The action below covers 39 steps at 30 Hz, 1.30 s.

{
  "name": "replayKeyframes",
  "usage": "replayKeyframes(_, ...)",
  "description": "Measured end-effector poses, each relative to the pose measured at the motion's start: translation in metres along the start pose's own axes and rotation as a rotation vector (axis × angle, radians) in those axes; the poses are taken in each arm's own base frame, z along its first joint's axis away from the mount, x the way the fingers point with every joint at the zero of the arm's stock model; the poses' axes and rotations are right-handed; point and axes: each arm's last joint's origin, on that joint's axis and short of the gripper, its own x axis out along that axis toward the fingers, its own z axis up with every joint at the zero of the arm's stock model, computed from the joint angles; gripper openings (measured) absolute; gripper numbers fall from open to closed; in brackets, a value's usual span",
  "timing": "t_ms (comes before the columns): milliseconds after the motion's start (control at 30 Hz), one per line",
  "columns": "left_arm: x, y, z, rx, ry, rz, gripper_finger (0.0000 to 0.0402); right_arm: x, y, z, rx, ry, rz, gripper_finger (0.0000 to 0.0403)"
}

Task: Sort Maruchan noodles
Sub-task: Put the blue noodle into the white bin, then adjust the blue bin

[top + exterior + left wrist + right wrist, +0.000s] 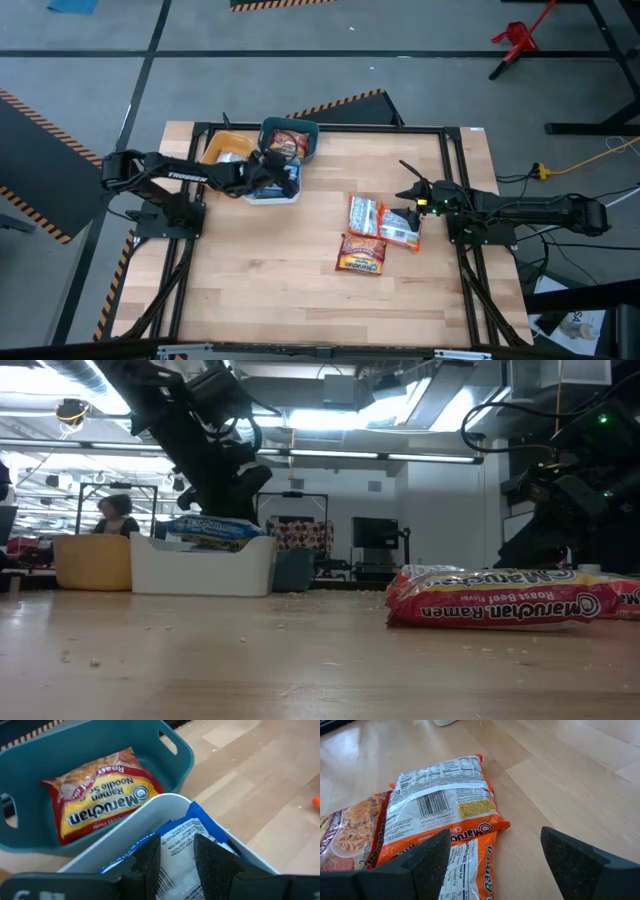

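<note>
Over the white bin (272, 192) near the bench's (300, 300) far-left corner, we see the left claw (176, 857) with its fingers (148, 862) drawn close together on a blue-and-white noodle packet (185, 840). That packet sits partly inside the white bin, one blue corner tilted up above the rim; in the low view it lies roughly level across the bin's top (210, 530). Its long axis runs left to right, along the near and far bench edges.

Just behind the white bin, the teal bin (305, 135) holds one red-orange packet (100, 800), lying flat with its printed face up and its long axis along the length of the bin. A yellow bin (222, 148) stands beside these two, toward the left edge.

Toward the right edge of the bench, we find the right claw (492, 862) spread wide and holding nothing, just beside a cluster of three packets. The orange-silver packet nearest it (442, 805) lies back side up, barcode showing, and overlaps another orange packet (467, 872) beneath. The one seen in the high view as upright (363, 215) has its long axis running from near edge to far edge. A red-orange packet (362, 254) lies closer to the near edge, printed face up, touching the others.
</note>
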Motion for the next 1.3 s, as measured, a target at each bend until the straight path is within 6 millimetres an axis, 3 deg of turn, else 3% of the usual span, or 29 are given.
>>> replayKeyframes(267, -0.023, -0.011, 0.013, 0.009, -0.087, 0.019, 0.0111, 0.0, 0.0, 0.0, 0.019, 0.001, 0.0, 0.0296)
replayKeyframes(433, -0.042, 0.0, 0.025, 0.018, -0.181, 0.111, 0.0111, 0.0, 0.0, 0.0, 0.019, 0.001, 0.0, 0.0296)
replayKeyframes(633, -0.052, 0.021, 0.061, 0.026, -0.348, 0.049, 0.0111, 0.0, 0.0, 0.001, 0.021, -0.015, -0.018, 0.0296)
replayKeyframes(767, -0.041, 0.052, 0.08, 0.013, -0.382, 0.069, 0.0111, 0.0, 0.0, 0.003, 0.022, -0.036, -0.021, 0.0296)
replayKeyframes(1033, -0.001, 0.115, 0.096, 0.006, -0.367, 0.168, 0.0111, 0.0, 0.0, 0.003, 0.046, -0.038, -0.021, 0.0296)
replayKeyframes(1167, 0.021, 0.131, 0.103, -0.008, -0.404, 0.097, 0.0111, 0.0, -0.001, 0.003, 0.055, -0.048, -0.051, 0.0296)
replayKeyframes(1300, 0.043, 0.137, 0.124, 0.02, -0.398, 0.04, 0.0111, 0.0, -0.002, 0.004, 0.057, -0.056, -0.074, 0.0296)
